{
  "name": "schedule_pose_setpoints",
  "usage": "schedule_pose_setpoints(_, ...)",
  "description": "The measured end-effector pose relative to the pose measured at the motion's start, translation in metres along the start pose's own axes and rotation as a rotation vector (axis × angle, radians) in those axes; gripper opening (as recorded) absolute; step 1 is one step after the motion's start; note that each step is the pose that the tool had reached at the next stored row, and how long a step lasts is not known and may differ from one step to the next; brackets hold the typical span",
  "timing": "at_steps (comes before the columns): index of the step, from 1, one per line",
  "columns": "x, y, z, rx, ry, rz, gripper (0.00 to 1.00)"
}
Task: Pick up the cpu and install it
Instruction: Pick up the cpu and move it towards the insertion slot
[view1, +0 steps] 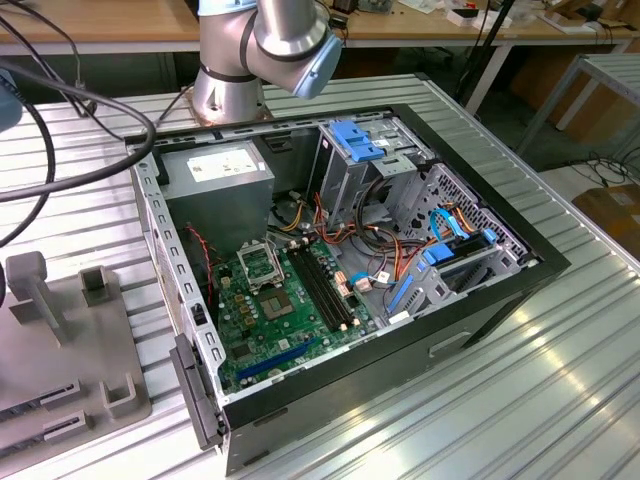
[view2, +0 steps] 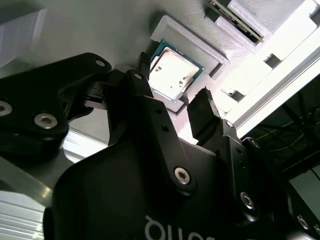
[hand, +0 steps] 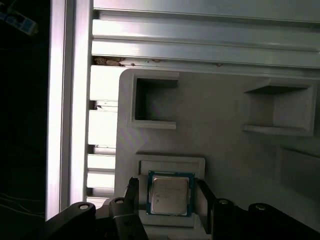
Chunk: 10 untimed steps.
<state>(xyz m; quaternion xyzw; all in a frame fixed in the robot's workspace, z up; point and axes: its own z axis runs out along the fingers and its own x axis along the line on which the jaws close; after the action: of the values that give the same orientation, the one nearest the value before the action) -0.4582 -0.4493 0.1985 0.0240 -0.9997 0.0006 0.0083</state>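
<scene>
While the gripper (hand: 169, 197) hung with its jaws apart, one finger (hand: 132, 192) on each side of the cpu (hand: 169, 194), it gripped nothing. The cpu lay flat in a recess of the grey holder tray (hand: 225, 150), lower left in the exterior view. A sound grasp needed, I judged, pads centred on opposite edges, level, squeezing gently.

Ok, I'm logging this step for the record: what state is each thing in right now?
Gripper, open, fingers either side of the cpu.
Cpu, lying flat in its pocket on the grey tray, not lifted.
Computer case, lying on its side, open, motherboard exposed.
</scene>
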Motion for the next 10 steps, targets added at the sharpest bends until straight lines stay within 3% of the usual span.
schedule_pose_setpoints(10,-0.0001,0.0,0.0035,0.001,0.0002,0.01,0.57)
